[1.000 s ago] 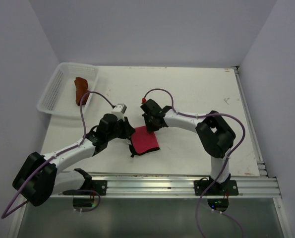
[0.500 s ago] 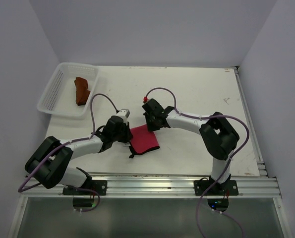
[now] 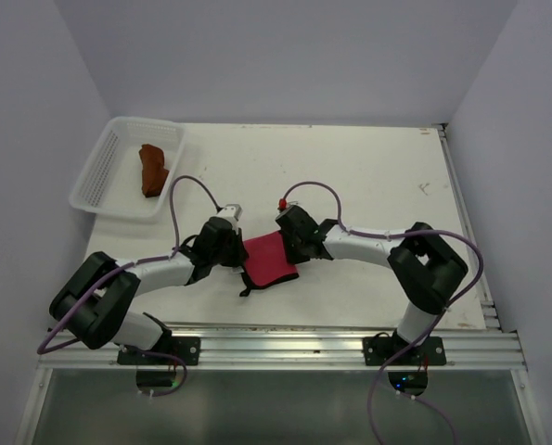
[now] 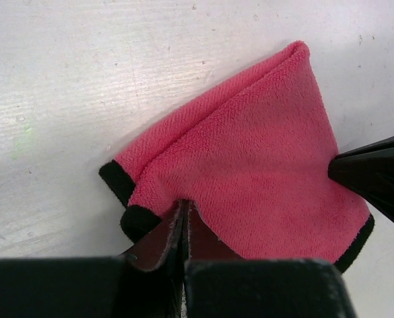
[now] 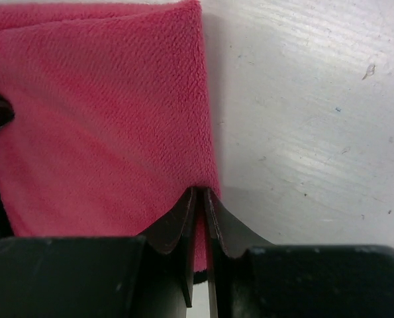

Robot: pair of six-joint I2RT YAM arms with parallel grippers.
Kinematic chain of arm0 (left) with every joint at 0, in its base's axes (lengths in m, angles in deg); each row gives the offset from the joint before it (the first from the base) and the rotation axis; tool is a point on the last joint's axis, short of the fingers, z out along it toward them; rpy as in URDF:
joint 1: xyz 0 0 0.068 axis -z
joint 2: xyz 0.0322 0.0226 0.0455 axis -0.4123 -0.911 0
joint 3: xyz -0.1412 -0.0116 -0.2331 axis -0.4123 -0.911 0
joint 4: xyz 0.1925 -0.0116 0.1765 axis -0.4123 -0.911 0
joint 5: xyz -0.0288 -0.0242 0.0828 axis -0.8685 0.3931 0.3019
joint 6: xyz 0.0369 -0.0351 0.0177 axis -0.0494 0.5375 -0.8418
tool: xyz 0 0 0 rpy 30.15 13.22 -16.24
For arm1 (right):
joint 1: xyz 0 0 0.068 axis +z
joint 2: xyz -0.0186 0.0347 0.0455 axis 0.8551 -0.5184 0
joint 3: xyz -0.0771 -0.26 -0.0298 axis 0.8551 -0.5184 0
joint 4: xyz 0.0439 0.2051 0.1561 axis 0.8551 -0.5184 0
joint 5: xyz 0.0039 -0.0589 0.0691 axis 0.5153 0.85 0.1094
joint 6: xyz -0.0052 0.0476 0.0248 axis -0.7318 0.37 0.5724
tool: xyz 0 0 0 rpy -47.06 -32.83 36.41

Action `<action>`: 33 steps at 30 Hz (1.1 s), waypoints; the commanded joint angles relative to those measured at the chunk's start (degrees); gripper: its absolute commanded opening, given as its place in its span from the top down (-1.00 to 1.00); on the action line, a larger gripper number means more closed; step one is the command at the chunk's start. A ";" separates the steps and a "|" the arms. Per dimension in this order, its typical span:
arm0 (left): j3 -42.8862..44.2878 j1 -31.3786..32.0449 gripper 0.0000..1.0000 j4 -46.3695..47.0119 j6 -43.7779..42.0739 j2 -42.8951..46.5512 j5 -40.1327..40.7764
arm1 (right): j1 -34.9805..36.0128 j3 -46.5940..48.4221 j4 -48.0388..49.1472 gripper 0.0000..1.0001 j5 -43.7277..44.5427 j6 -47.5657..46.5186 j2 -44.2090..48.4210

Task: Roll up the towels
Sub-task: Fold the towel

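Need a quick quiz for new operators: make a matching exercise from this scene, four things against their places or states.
Things:
1 pink towel
2 brown towel
3 basket
4 left gripper

Places or states:
A lying in the basket
B far left corner of the table
C shut on the pink towel's edge
D folded flat, near the table's front edge

Pairs: 1-D, 2-A, 3-B, 4-C.

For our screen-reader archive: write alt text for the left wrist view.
The left end effector pinches the near edge of a folded pink towel with black edging on a white table. The right end effector's dark tip meets the towel's right side.
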 commanded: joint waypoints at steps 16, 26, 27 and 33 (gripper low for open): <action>-0.65 0.10 1.00 -1.34 1.35 4.25 3.02 | -0.09 -0.78 -0.76 0.65 -0.35 0.53 2.94; -3.63 0.10 1.00 -1.26 3.72 6.02 3.02 | 0.00 0.54 -8.50 0.34 0.45 -0.62 12.53; -3.90 0.10 1.00 -1.26 3.89 6.28 3.10 | -0.09 -0.24 -8.33 0.32 -0.16 -0.18 12.71; -3.29 0.19 1.00 -2.31 3.90 8.03 3.63 | -0.17 -4.38 -5.34 0.20 -2.62 3.51 12.80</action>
